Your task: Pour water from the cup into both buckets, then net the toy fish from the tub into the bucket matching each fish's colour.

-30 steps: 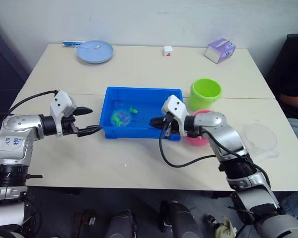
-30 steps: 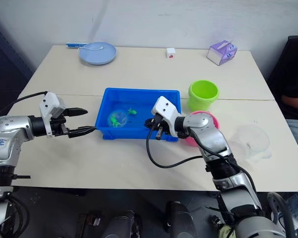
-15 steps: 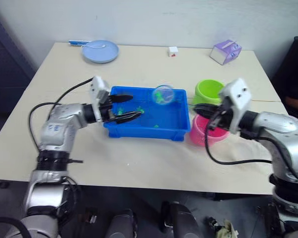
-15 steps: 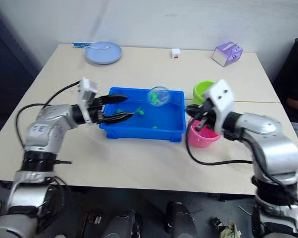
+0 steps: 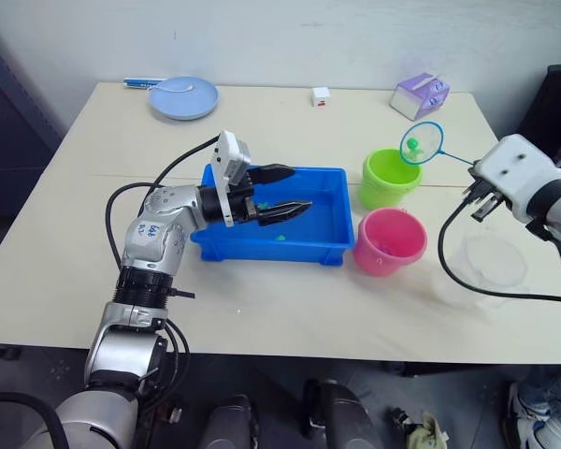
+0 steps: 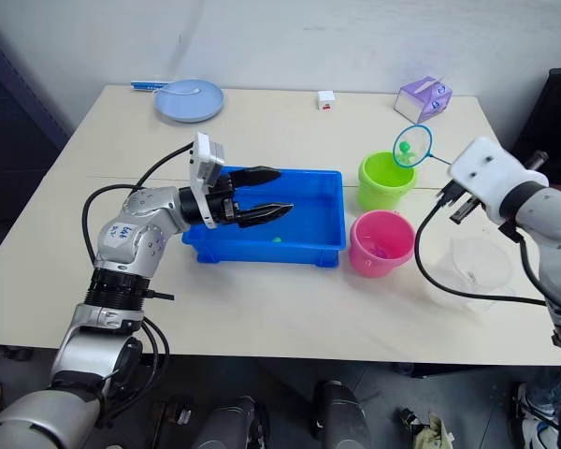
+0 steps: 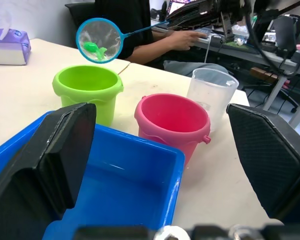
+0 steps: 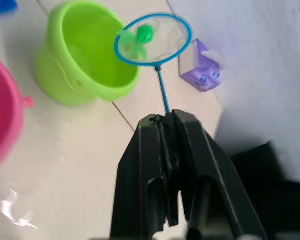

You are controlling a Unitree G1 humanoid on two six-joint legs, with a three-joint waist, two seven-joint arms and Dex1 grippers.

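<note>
right end effector (image 8: 167, 120) clamps net (image 5: 422, 143) with green fish (image 8: 144, 34) above green bucket (image 5: 388, 177); left end effector (image 5: 282, 192) open, empty, over tub (image 5: 329, 254).

The bench (image 5: 262, 309) carried a blue tub (image 5: 323, 251), a green bucket (image 5: 387, 178), a pink bucket (image 5: 388, 241), a clear cup (image 5: 491, 267), a pale blue plate (image 5: 181, 96), a purple tissue box (image 5: 419, 94) and a small white block (image 5: 319, 94).

Handwritten marks sit on a white sticker on the left arm (image 5: 155, 230), too small to read; nothing else legible.
</note>
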